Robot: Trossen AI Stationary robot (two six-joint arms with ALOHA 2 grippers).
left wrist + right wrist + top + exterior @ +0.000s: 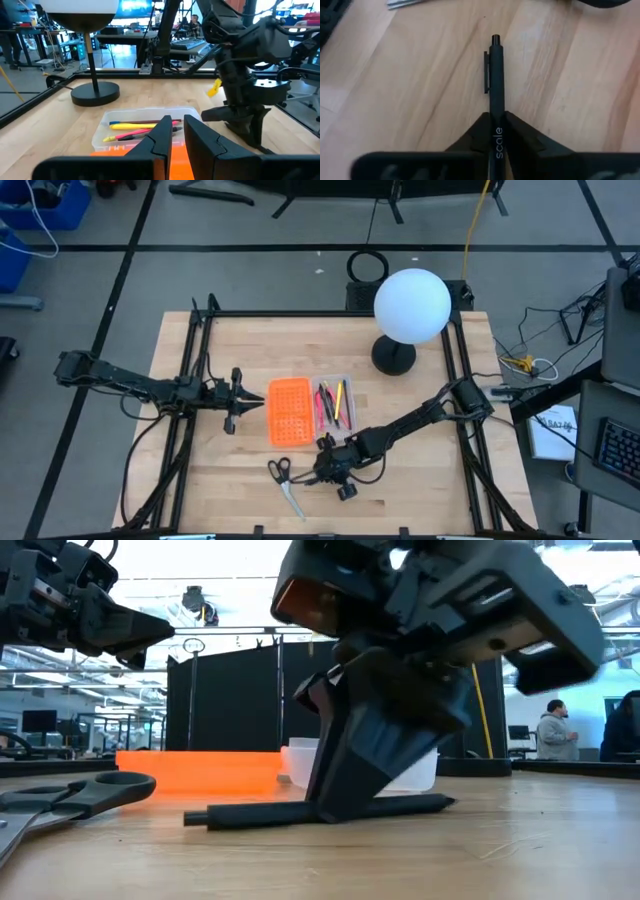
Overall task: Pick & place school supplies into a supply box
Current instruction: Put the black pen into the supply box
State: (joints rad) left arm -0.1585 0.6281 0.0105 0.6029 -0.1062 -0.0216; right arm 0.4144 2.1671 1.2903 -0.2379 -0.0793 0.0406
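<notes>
A black pen (495,85) lies flat on the counter (420,480) at lower centre of the high view, pinched by the right claw (496,131). Scissors (282,478) lie just left. The supply box (309,410) sits above. The left claw (243,401), apparently nearly closed and empty, hovers at the box's left.

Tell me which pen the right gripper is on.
The black pen lying on the table, pinched by the right gripper. The yellow and pink ones lie in the clear tray.

The black pen (495,85) passes between the right gripper's (496,131) fingers, both ends showing; scissors (70,795) are cut off by the low view's edge.
</notes>
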